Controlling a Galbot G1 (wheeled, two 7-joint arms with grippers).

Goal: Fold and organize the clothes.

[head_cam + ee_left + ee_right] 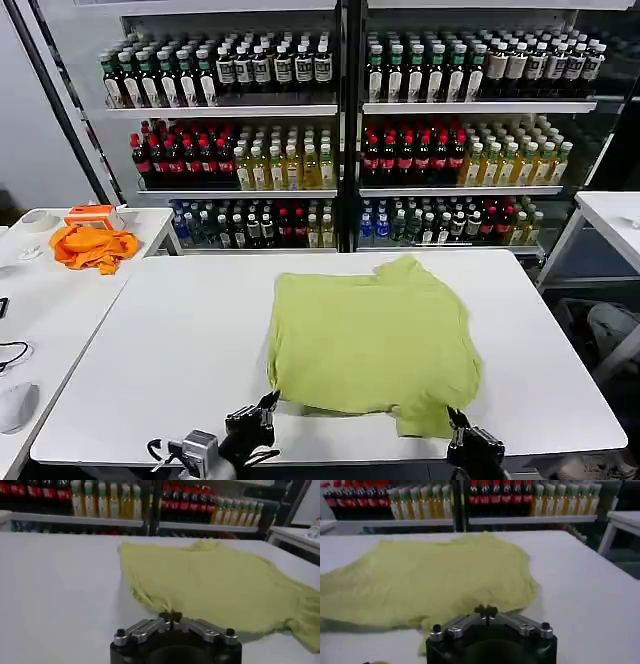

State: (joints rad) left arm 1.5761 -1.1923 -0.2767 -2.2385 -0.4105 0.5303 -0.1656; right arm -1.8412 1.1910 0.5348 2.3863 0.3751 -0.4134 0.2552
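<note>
1. The T-shirt (370, 340) lay spread out on the white surface (180, 350), right of centre, its near hem lifted off it close to the front edge and a sleeve flap at the near right corner.
2. The left end effector (268, 403) sat at the near left corner of the T-shirt, fingers together and pinching the hem, as the left wrist view (170, 616) confirmed.
3. The right end effector (455, 418) sat at the near right corner, fingers together at the hem (486, 611); whether fabric was clamped could not be told.
4. An orange cloth (93, 245) lay on a neighbouring surface to the left, well apart.
5. Bottle shelves (340, 110) stood behind.
</note>
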